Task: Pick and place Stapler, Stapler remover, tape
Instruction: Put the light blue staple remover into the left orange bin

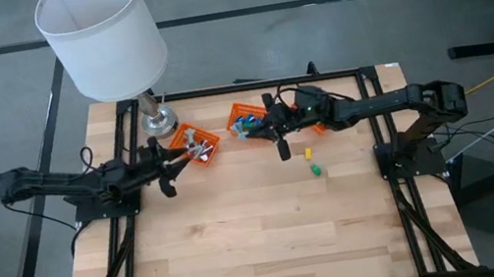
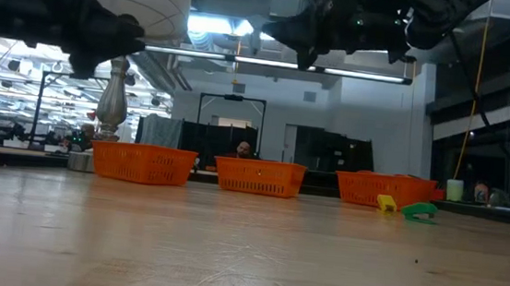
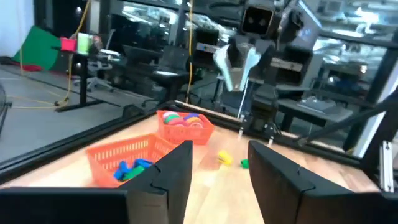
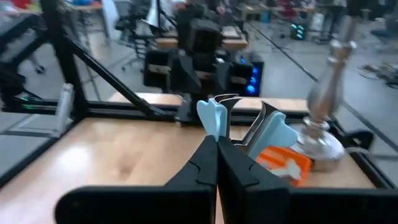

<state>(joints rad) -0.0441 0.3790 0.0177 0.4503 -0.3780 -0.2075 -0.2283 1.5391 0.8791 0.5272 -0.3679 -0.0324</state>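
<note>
The right pincer (image 1: 282, 154), clamped on a blue-handled staple remover (image 4: 239, 121), hangs above the table (image 1: 243, 238) near the middle basket (image 1: 245, 114); an early release would drop it outside. The left pincer (image 1: 167, 175), parted and empty, moves beside the left basket (image 1: 207, 145), and tape rolls (image 3: 183, 119) lie in the far basket (image 3: 202, 134).

High view straight down; low view level along table (image 2: 245, 253); wrist views face each other.

Three orange baskets (image 1: 196, 144) and a lamp (image 1: 160, 120) crowd the table's (image 1: 264, 245) far edge; its near half lies open.
</note>
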